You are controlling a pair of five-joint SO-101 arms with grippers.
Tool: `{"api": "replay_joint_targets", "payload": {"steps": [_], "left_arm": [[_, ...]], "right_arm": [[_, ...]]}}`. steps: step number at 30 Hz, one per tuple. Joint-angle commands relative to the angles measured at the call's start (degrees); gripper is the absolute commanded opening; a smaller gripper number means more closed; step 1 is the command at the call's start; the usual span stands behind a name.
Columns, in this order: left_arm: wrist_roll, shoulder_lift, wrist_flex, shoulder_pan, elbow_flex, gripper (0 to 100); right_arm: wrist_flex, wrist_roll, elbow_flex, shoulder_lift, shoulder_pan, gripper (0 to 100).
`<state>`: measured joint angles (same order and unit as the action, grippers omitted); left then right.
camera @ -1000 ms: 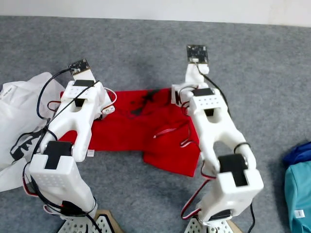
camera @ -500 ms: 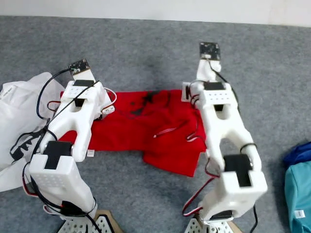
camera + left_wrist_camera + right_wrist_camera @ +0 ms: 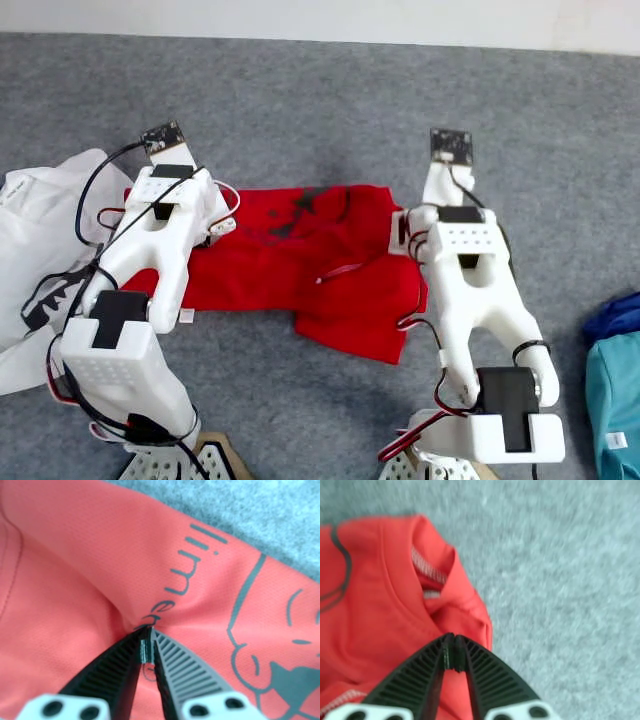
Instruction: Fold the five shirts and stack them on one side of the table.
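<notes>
The grey surface (image 3: 300,90) fills most of the high view, below a white strip along the top edge. At the middle of that frame lies the red shirt (image 3: 290,265), spread out wide but rumpled, with a dark print on its upper part and a flap hanging down toward the lower middle. A white shirt (image 3: 40,220) is bunched at the left edge of the frame, touching the red one's left end. At the lower right edge sit a teal shirt (image 3: 615,400) and, just above it, a blue shirt (image 3: 612,315), both well apart from the red one.

My left arm (image 3: 150,260) reaches up from the lower left over the red shirt's left part. My right arm (image 3: 470,290) reaches up from the lower right over the shirt's right edge.

My left claw (image 3: 146,647) is pressed together, pinching a small ridge of the red cloth beside a line of dark printed letters, so that the fabric puckers toward the tips. My right claw (image 3: 454,655) is likewise closed tight, nipping a fold of the red shirt next to the collar (image 3: 427,572), close to where the cloth ends and the grey surface begins.
</notes>
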<state>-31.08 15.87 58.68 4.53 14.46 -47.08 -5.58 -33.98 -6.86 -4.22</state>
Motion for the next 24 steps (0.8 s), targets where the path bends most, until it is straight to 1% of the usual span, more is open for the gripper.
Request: {"api": "replay_joint_targets", "payload": {"steps": [1,7,11,19,24], "left_arm": [[-0.3,-0.3,-0.7,0.3,-2.3,1],[-0.3,-0.3,-0.7,0.4,-2.2,1],[-0.3,-0.3,-0.6,0.4,-2.2,1],[-0.3,-0.3,-0.6,0.4,-2.1,1],[-0.3,-0.3,-0.6,0.4,-2.0,1]], "right_arm": [[0.8,-0.4,0.0,-1.5,0.4,0.7],[8.7,-0.4,1.5,6.4,-1.6,0.7],[9.1,-0.4,7.9,12.5,-1.5,0.7],[9.1,-0.8,21.1,22.7,5.2,0.7],[9.1,-0.8,24.5,24.9,6.3,0.7]]}}
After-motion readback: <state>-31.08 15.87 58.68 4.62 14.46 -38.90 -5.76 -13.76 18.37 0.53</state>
